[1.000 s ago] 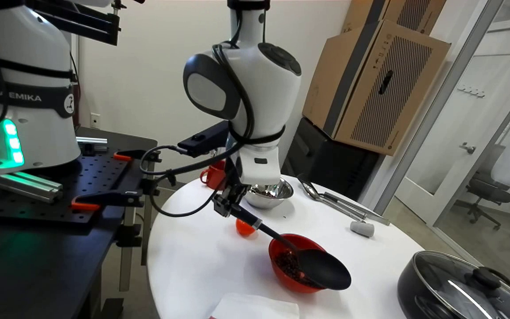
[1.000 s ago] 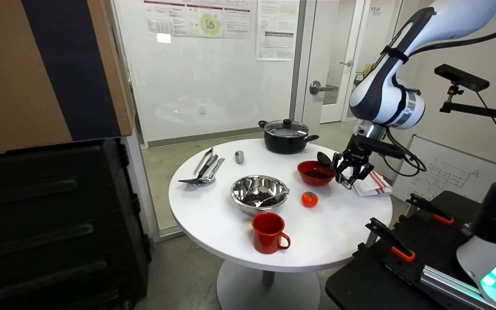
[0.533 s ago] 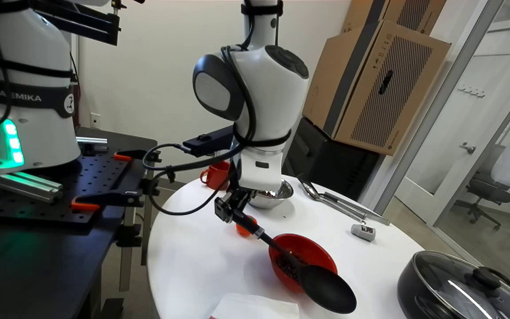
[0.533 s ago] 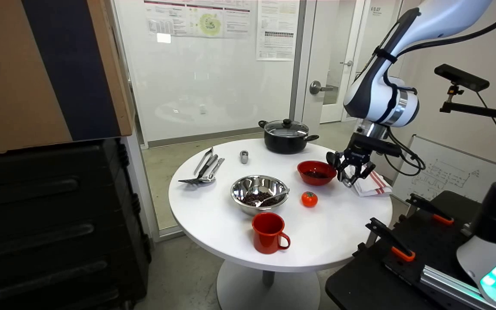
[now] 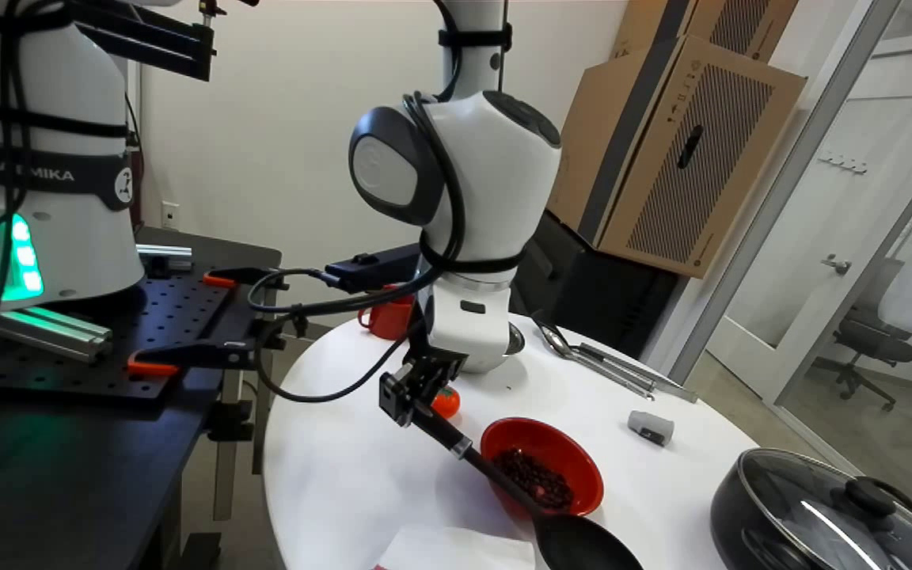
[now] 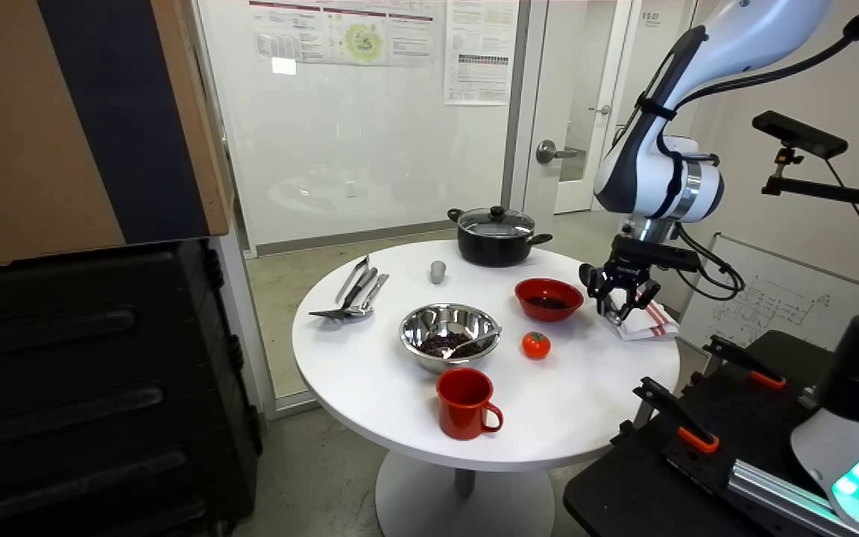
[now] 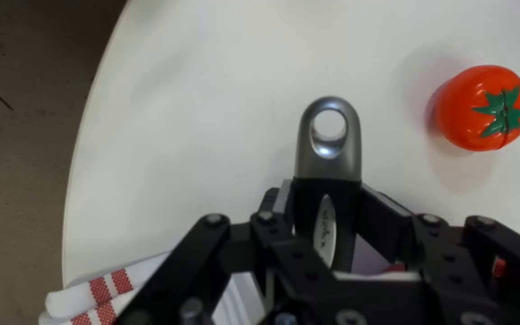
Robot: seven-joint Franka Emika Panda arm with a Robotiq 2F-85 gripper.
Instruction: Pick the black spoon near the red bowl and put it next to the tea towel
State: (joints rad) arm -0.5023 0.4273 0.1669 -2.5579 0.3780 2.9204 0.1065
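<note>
left to right in the wrist view, we see the red-striped tea towel (image 7: 99, 289) at the edge of the table (image 7: 174, 158), the silvery, holed tip of the black spoon (image 7: 326, 187), and a tomato (image 7: 463, 108). only the exterior views show us the scoop (image 5: 583, 546); in an exterior view it appears just right of the tea towel, the black spoon slanting before the red bowl (image 5: 575, 459). in an exterior view the arm (image 6: 657, 179) reaches over the table's right edge, bent downward. above the table, the gripper (image 7: 327, 205) is clamped on the handle.
</note>
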